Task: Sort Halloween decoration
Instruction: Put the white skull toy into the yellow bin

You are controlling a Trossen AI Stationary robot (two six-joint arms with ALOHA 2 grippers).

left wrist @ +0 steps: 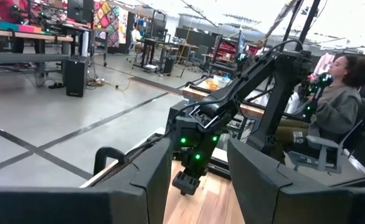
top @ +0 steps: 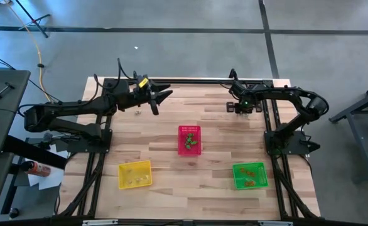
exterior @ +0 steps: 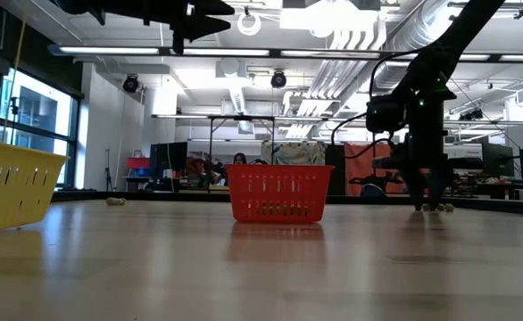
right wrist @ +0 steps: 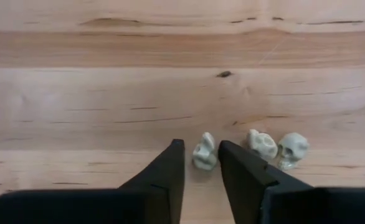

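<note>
- From above, the right gripper [top: 243,108] was down at the table's [top: 171,194] far edge; the left gripper [top: 161,99] hovered, fingers apart.
- Table level added the red basket [exterior: 278,193].
- Only the right wrist showed 3 pale skulls: fingers flanked 1 skull [right wrist: 203,151], not clamped; 2 others [right wrist: 277,148] lay beside.

We see our right gripper [right wrist: 201,163] lowered to the far right of the table, its dark fingers [right wrist: 167,171] standing a little apart and pointing straight down, the arm folded back at the elbow. Our left gripper [top: 159,99] hangs raised over the far left, fingers parted, its arm stretched level.
</note>
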